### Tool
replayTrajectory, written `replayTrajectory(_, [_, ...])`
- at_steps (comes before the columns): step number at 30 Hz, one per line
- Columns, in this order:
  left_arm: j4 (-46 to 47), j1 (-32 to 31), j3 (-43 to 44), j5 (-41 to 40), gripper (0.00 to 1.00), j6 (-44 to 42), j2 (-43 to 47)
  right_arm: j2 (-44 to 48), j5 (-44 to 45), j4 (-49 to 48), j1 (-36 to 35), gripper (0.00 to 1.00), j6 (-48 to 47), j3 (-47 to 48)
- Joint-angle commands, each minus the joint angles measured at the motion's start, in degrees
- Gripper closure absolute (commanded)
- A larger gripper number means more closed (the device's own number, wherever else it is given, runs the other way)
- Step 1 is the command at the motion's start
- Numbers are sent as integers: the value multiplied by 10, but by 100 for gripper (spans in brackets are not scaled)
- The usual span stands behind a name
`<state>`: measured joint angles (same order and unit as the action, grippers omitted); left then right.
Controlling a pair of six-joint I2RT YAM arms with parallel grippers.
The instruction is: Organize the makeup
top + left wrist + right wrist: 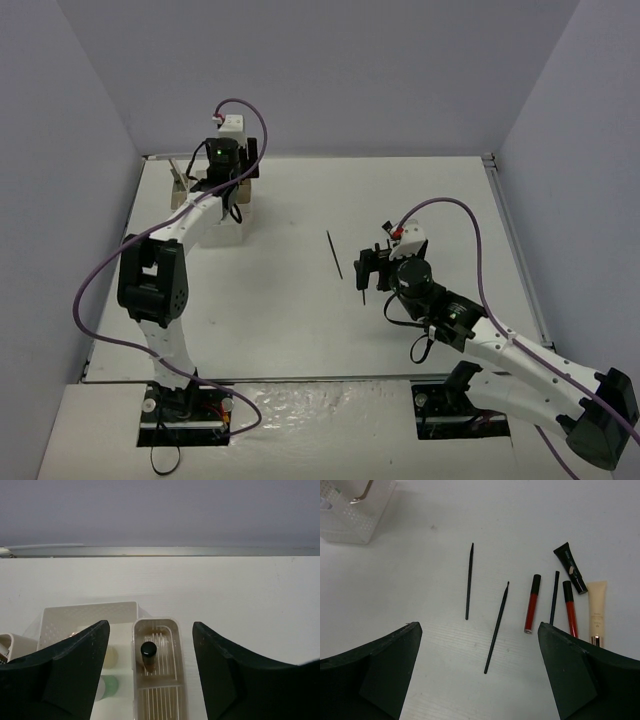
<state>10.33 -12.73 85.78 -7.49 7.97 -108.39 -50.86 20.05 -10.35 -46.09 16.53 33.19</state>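
My left gripper [150, 630] hangs open over the organizer box [85, 615] at the table's far left, also seen from above [222, 165]. Below its gap an amber bottle [148, 655] with a black cap stands upright in the narrow beige compartment [172, 645], touched by neither finger. A green bottle [111, 687] shows in the neighbouring compartment, half hidden by the left finger. My right gripper [478, 626] is open above loose makeup on the table: two thin black pencils [469, 581] [496, 627], two red tubes [533, 604] [570, 609], a dark pencil [553, 597], a black tube [570, 567] and a tan tube [596, 612].
The white perforated box [355, 515] appears at the top left of the right wrist view. One black pencil [334, 254] lies mid-table, left of the right gripper [372, 265]. Grey walls close the table at the back and sides.
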Motion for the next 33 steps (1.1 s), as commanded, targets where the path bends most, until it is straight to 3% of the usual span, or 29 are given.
replayTrajectory(1, [-25, 4, 41, 17, 26, 25, 91, 8, 54, 20, 11, 7, 47, 21])
replayTrajectory(5, [-92, 3, 46, 31, 18, 53, 158, -12, 53, 50, 33, 13, 74, 32])
replayTrajectory(10, [-221, 3, 5, 49, 13, 108, 272, -89, -15, 76, 100, 17, 91, 61])
replayTrajectory(16, [-326, 2, -75, 136, 9, 148, 378, -187, -78, 72, 167, 24, 85, 97])
replayTrajectory(21, [-337, 1, -193, 161, 7, 136, 458, -265, -104, 45, 184, 32, 70, 120])
replayTrajectory(26, [-346, 1, -286, 151, 4, 128, 525, -329, -112, 28, 187, 48, 67, 143])
replayTrajectory(33, [-347, 2, -320, 146, 3, 127, 570, -405, -105, 15, 189, 58, 71, 158])
